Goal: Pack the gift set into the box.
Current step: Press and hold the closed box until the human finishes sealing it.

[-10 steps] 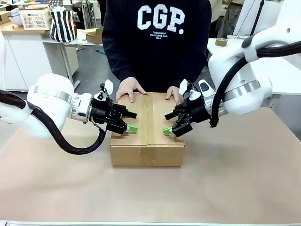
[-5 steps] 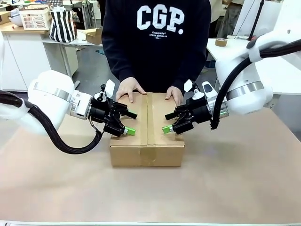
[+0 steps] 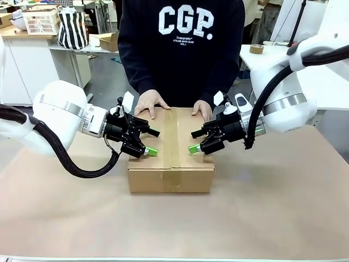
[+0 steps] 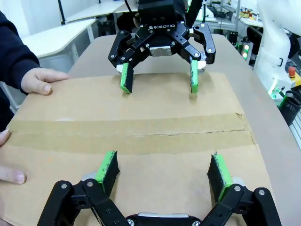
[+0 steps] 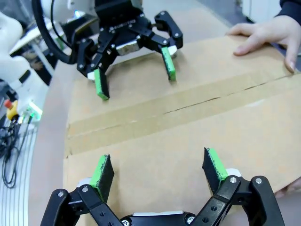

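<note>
Large plain brown cardboard box (image 3: 170,144) sits closed and taped on the table (image 3: 272,207) | my left jaws and right jaws spread wide over its top, gripping nothing; person's hands (image 3: 151,102) press its far edge

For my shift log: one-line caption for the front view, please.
Open left pincer and open right pincer face each other across the taped box; a person's hands rest on its far edge.

The right gripper (image 5: 160,168) hangs spread over the taped box (image 5: 141,141); straight ahead the left gripper (image 5: 135,79) faces it, likewise spread; ahead-right a person's hand (image 5: 261,37) rests on the cardboard.
</note>
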Controlling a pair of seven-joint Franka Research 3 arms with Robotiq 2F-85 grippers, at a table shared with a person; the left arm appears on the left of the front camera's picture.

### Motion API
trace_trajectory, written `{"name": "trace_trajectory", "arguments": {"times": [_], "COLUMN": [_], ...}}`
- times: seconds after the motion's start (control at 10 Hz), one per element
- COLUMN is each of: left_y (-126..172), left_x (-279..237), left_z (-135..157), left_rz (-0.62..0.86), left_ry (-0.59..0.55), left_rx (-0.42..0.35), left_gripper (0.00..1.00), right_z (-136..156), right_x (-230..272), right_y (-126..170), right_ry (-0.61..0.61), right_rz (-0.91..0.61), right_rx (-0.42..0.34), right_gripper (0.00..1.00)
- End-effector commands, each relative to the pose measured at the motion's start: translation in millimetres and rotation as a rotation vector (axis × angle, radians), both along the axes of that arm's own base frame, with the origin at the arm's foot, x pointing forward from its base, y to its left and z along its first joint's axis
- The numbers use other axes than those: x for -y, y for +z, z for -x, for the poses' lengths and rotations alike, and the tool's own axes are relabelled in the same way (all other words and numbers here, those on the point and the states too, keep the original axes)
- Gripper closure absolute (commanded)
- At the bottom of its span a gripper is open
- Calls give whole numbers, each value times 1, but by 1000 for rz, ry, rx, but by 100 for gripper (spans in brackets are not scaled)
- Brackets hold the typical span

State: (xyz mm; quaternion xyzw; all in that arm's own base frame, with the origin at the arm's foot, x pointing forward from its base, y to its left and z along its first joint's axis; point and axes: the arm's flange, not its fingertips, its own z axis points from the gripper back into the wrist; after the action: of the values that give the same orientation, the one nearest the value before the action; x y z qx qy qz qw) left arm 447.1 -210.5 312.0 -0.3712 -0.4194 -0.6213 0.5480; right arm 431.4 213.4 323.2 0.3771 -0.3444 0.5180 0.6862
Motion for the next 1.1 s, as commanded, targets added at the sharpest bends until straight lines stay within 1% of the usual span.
{"name": "trace_trajectory", "arguments": {"times": [0.0, 1.0], "left_y": [-2, -2], "left_x": [-1, -1], "left_z": [0, 0], "left_rz": [-1, -1], "left_ry": [0, 0], "left_rx": [-5, -5], "left_gripper": [0, 0], "right_z": [1, 1], "right_x": [1, 1], "right_y": [-3, -3], "right_ry": [-1, -1], "right_rz": [4, 4], "right_rx": [-5, -5], "right_gripper": [0, 0]}}
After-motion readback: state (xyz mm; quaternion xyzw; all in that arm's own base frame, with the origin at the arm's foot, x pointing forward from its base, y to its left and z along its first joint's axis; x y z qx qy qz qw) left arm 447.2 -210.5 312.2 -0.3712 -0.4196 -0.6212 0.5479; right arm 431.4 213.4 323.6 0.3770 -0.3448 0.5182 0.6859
